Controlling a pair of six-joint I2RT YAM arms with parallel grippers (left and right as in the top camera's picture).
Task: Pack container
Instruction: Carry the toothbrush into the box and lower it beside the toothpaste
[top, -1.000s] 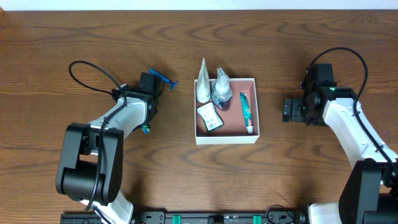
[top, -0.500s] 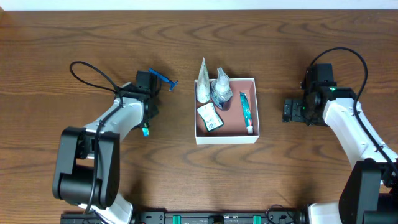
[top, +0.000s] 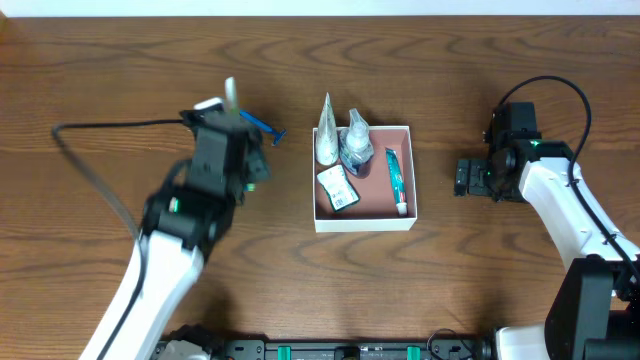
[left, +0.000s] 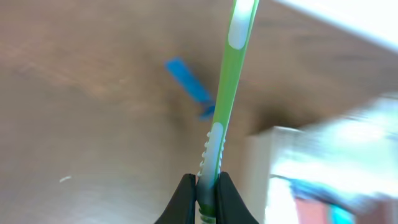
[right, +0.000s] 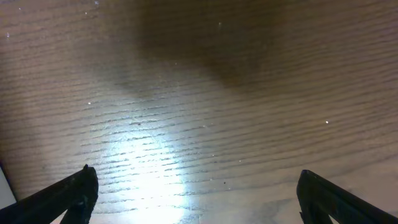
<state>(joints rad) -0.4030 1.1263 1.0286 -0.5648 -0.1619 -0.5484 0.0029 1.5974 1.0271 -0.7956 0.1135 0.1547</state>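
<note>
The container (top: 365, 222), a white-walled square box with a reddish-brown inside, sits mid-table and holds several toiletries. To its left, my left gripper (top: 230, 128) is raised and blurred, shut on a green and white toothbrush (top: 230, 93). In the left wrist view the gripper (left: 206, 186) pinches the toothbrush (left: 227, 93) by its lower handle, and the rest of the brush points away. Beyond it lies a blue razor (left: 188, 87), with the container's white wall (left: 264, 149) blurred at the right. My right gripper (top: 462, 178) rests right of the container, and its view shows it (right: 196, 180) open over bare wood.
The blue razor (top: 262, 126) lies on the wood between my left gripper and the container. Inside the box are two silvery pouches (top: 327, 143), a small bottle (top: 356, 147), a green-white packet (top: 338, 187) and a teal tube (top: 396, 178). A black cable (top: 100, 125) trails left.
My left arm has risen off the table and swung up towards the camera, lifting the green toothbrush that lay by its side. The right arm has not moved.
</note>
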